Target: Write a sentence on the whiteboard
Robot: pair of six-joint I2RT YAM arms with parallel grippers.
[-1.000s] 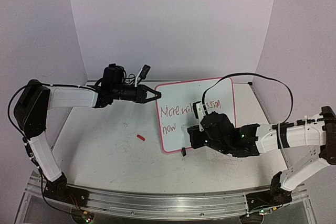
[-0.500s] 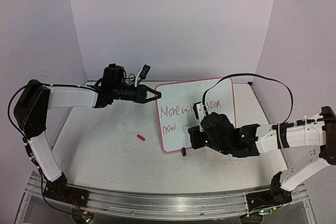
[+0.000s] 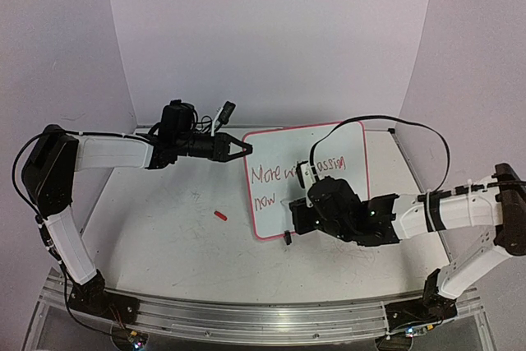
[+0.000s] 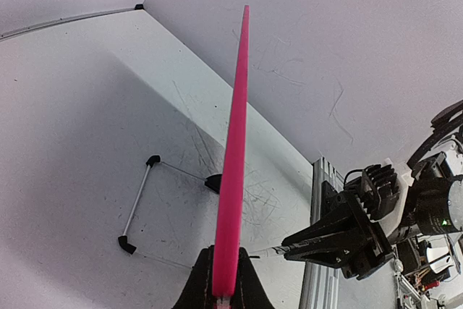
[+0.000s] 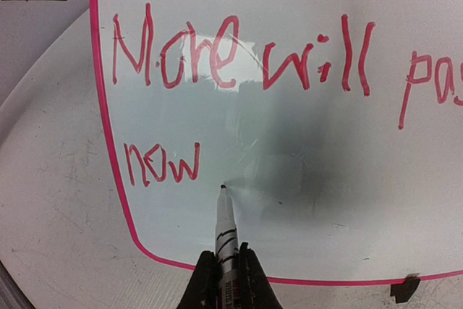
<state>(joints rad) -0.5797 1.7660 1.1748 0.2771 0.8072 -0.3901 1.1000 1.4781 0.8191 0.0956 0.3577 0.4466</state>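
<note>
White table (image 3: 164,236): whiteboard (image 3: 288,147) lies toward 3 o'clock, sentence (image 3: 267,174) across its top. Left gripper (image 3: 245,149) pinches its 10 o'clock corner. Right gripper (image 5: 227,257) grasps a marker (image 5: 226,226), tip on the board at 3 o'clock of "now".

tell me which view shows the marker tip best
Right wrist view: the marker tip is sharp and central at the whiteboard, just right of "now". In the top view the right arm hides it. The left wrist view shows the board's rim edge-on, no tip.
</note>
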